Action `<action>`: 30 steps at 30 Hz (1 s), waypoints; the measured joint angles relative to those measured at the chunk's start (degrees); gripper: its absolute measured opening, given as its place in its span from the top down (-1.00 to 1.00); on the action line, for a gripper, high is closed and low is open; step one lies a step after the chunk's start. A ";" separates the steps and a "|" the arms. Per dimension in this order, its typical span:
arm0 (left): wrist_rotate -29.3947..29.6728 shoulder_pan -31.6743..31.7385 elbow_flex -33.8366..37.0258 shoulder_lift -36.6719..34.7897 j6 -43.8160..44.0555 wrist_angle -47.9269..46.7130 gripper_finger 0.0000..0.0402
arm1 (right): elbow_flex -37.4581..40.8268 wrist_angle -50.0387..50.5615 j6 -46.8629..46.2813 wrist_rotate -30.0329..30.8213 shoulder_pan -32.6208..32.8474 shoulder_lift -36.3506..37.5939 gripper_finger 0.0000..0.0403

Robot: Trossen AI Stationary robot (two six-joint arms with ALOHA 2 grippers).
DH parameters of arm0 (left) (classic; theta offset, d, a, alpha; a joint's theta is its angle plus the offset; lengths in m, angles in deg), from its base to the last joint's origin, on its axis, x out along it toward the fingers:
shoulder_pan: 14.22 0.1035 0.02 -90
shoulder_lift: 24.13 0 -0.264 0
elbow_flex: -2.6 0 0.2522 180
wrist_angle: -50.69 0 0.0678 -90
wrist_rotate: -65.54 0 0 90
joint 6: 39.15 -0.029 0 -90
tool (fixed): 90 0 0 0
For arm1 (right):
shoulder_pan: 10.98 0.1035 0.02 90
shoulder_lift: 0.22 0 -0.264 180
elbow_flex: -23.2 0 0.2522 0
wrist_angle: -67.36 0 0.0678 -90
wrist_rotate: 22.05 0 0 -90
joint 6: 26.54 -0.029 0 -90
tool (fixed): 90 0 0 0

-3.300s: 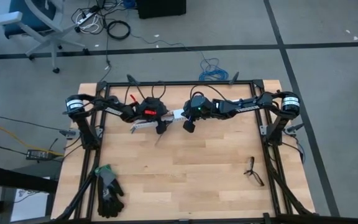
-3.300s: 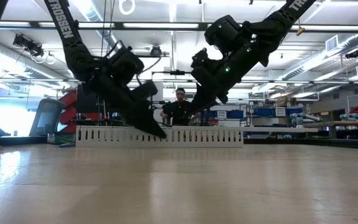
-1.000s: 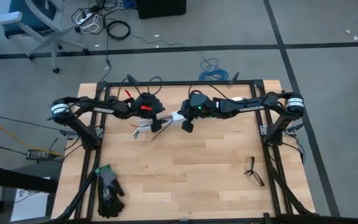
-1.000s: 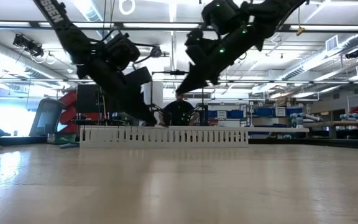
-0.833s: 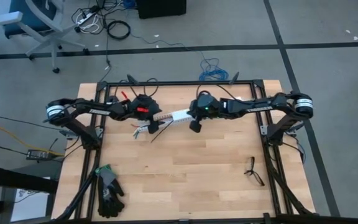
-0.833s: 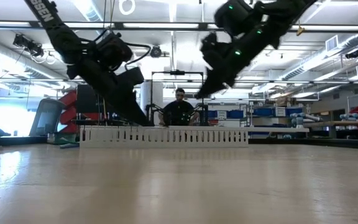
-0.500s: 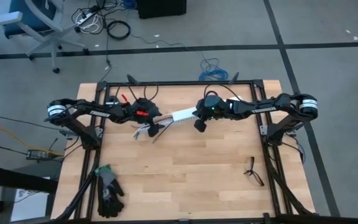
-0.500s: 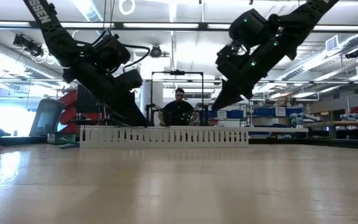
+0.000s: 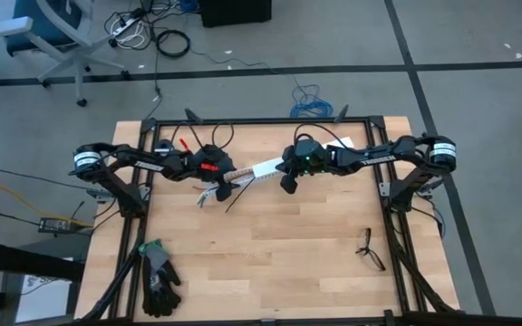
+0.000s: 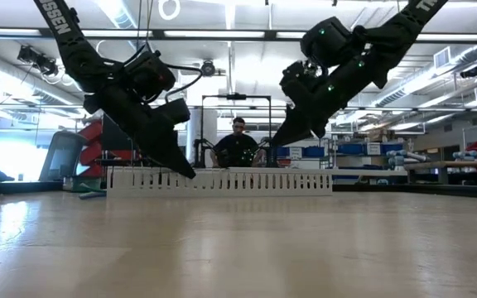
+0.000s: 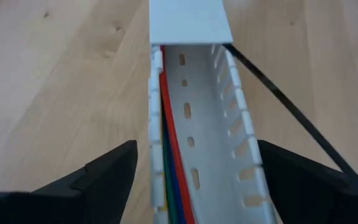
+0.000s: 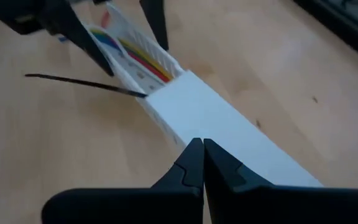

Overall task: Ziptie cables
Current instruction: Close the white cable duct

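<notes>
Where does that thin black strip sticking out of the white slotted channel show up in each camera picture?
High view: the ziptie slants down from the white channel, just right of the left gripper.
Low view: I cannot pick it out.
Left wrist view: it runs diagonally from the channel's cover away from its slotted wall.
Right wrist view: it juts sideways where the cover ends.
Shared landmark: the white channel.

white slotted duct [image 11: 210, 143], multicoloured cables [image 11: 169, 155], black ziptie [image 11: 291, 115]

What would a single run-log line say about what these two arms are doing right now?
left gripper: open, straddling white slotted duct with cables inside | right gripper: shut, above duct's lid | ziptie: sticks out sideways from duct, untightened
</notes>
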 joint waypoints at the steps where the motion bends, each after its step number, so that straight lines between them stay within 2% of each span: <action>1: 0.03 0.00 -0.05 0.29 -0.24 0.40 -0.63 | 0.00 -0.25 -0.24 0.03 -0.25 -0.75 1.00; 10: 0.23 0.00 -0.07 1.69 -0.21 1.19 -0.37 | -3.81 -2.70 -0.11 -3.21 -0.75 -7.71 1.00; 22: 0.97 0.02 0.04 1.71 -2.11 1.89 -0.27 | -19.72 -1.24 1.74 -13.23 0.04 -23.33 1.00; 27: 0.98 0.00 -0.02 1.71 -2.31 2.09 -0.20 | -23.03 -2.15 7.38 -13.14 2.05 -23.19 1.00; 30: 1.95 0.02 -0.05 1.71 -2.57 1.94 -0.19 | -22.90 -1.84 9.49 -6.74 3.10 -18.57 1.00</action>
